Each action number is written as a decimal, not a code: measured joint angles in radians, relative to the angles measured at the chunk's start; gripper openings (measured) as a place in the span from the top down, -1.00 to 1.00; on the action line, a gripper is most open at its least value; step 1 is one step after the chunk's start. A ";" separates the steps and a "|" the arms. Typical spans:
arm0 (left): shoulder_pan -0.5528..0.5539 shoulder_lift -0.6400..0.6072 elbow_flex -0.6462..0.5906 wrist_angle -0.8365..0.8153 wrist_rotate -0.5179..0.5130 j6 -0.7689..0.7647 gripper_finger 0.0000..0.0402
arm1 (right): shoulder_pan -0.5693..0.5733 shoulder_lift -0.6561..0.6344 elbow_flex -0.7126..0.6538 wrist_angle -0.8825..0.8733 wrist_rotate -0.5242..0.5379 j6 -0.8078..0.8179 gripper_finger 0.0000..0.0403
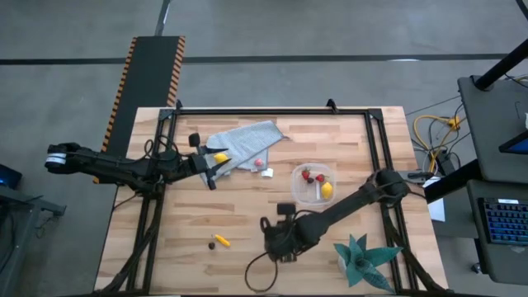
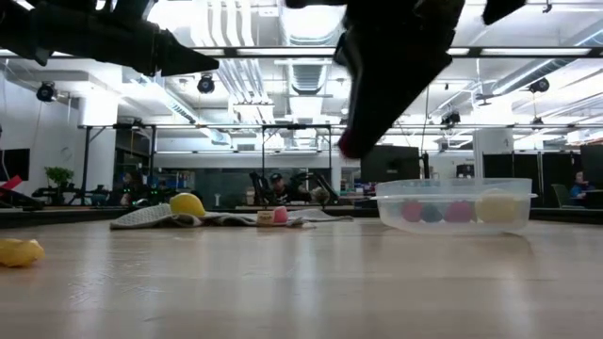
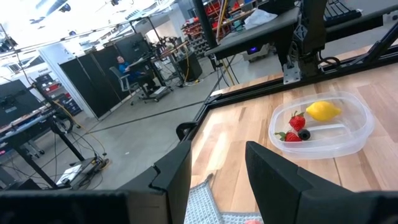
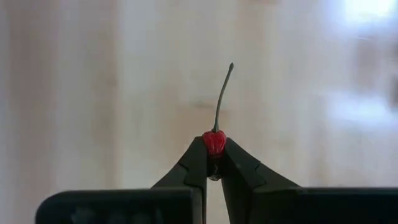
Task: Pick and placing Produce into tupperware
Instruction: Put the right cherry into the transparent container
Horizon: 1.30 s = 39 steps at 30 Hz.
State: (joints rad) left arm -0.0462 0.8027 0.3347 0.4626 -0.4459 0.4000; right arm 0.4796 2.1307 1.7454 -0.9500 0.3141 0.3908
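My right gripper (image 4: 214, 163) is shut on a tiny red fruit with a thin dark stem (image 4: 214, 140). It hovers over the near middle of the table (image 1: 271, 233), high above the wood in the low view (image 2: 350, 141). The clear tupperware (image 1: 313, 183) (image 2: 457, 207) (image 3: 323, 124) stands on its base and holds strawberries, a lemon and a dark bit. My left gripper (image 3: 217, 168) is open above the grey-blue cloth (image 1: 247, 139), near a lemon (image 1: 219, 157) (image 2: 188, 203) lying on the cloth. An orange-yellow piece (image 1: 222, 242) (image 2: 19, 251) and a dark brown bit (image 1: 211, 244) lie on the near left of the table. My right gripper pinches the red fruit's body (image 4: 214, 144) between its two fingertips, only at their free ends. The fruit's stem (image 4: 222, 96) sticks out straight ahead of the fingers. The fruit is lifted clear of the table.
A round pink thing (image 1: 258, 162) (image 2: 280, 215) and a small white block (image 1: 266, 172) lie by the cloth's edge. A teal spiky plant (image 1: 363, 257) sits at the near right corner. A black frame (image 1: 272, 110) rims the table. Bare wood lies between the right gripper and the tupperware.
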 joint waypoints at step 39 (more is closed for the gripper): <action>0.000 0.000 0.000 0.000 0.000 0.000 0.32 | -0.374 -0.723 -0.627 0.032 0.072 -0.087 0.91</action>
State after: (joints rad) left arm -0.0460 0.8028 0.3347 0.4625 -0.4458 0.4003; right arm 0.1059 1.4075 1.1186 -0.9181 0.3863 0.3035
